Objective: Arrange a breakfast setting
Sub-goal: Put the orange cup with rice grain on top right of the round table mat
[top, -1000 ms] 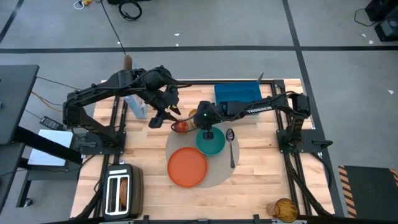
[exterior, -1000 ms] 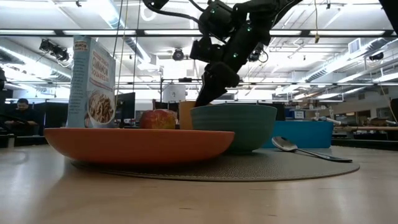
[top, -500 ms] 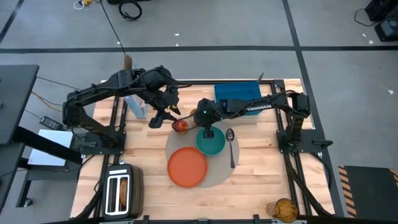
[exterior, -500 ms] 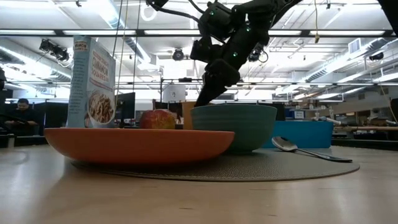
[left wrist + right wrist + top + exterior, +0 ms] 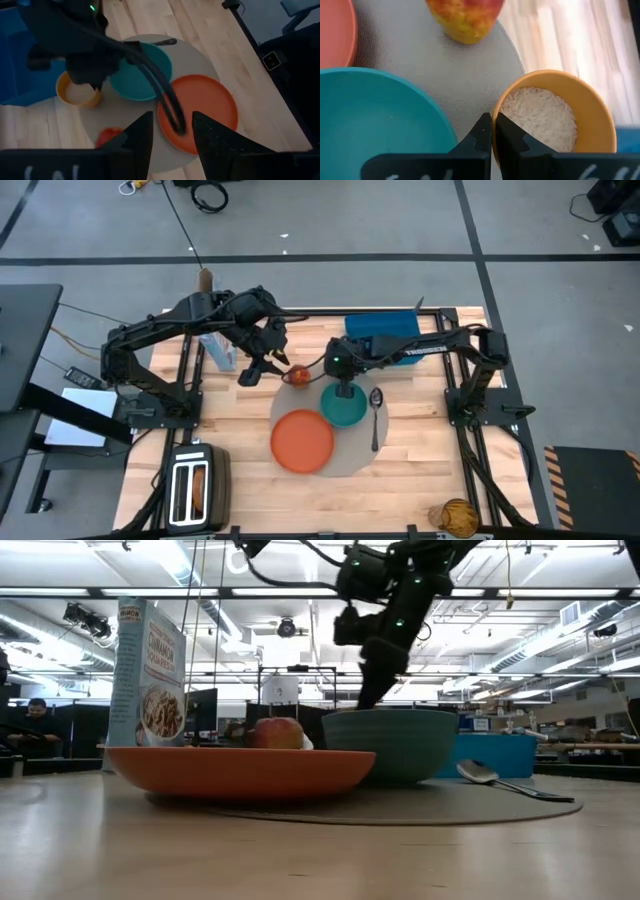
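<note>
Right wrist view: right gripper (image 5: 491,131) jaws pinch cup (image 5: 547,116) rim beside bowl (image 5: 375,115).

The left gripper (image 5: 170,132) hangs open above the mat (image 5: 200,62). On it sit 1 orange plate (image 5: 207,107), 1 teal bowl (image 5: 132,77) and an apple (image 5: 107,136). The right gripper (image 5: 85,80) is at the yellow cup (image 5: 75,95).

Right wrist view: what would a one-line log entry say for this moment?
right claw shut on yellow rice cup rim, beside teal bowl | left claw open, hovering near apple
</note>
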Robot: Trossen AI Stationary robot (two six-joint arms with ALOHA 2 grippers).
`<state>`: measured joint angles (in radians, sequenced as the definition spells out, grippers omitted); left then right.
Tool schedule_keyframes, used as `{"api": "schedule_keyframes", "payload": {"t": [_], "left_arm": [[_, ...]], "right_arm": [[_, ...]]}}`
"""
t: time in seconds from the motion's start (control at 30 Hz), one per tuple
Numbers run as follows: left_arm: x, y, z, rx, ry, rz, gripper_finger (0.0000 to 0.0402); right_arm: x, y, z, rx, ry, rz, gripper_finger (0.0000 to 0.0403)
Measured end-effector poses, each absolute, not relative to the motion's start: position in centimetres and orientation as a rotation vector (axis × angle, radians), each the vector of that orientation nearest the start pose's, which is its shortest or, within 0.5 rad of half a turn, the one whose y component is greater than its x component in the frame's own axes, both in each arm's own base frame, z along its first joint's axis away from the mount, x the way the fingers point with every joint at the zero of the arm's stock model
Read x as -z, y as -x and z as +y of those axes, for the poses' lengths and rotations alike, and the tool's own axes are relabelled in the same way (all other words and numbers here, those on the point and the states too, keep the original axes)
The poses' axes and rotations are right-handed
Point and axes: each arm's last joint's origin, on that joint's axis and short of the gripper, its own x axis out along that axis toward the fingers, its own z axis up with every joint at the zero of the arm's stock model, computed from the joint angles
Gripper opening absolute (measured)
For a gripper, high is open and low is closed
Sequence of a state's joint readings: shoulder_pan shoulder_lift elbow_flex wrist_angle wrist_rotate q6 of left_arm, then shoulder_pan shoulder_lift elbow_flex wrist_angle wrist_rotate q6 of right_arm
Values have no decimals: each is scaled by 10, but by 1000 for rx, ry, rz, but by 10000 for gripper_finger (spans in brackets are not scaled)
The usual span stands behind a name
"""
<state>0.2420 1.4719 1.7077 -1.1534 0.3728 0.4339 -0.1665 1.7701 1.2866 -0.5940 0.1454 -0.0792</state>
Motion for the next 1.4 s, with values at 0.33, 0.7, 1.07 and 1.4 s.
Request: {"api": "schedule_keyframes", "payload": {"t": [0.33,0.7,1.07,1.4], "left_arm": [[-407,-270,56,316,-149,821,144],[-408,-272,56,315,-153,802,144],[-409,-274,53,347,-156,772,144],[-409,-274,48,364,-157,779,144]], "right_arm": [[-231,-308,-71,420,-54,1039,16],[-247,-281,-53,437,-81,990,14],[-213,-306,-42,345,-88,1060,14],[-209,-324,-43,278,-90,964,14]]}}
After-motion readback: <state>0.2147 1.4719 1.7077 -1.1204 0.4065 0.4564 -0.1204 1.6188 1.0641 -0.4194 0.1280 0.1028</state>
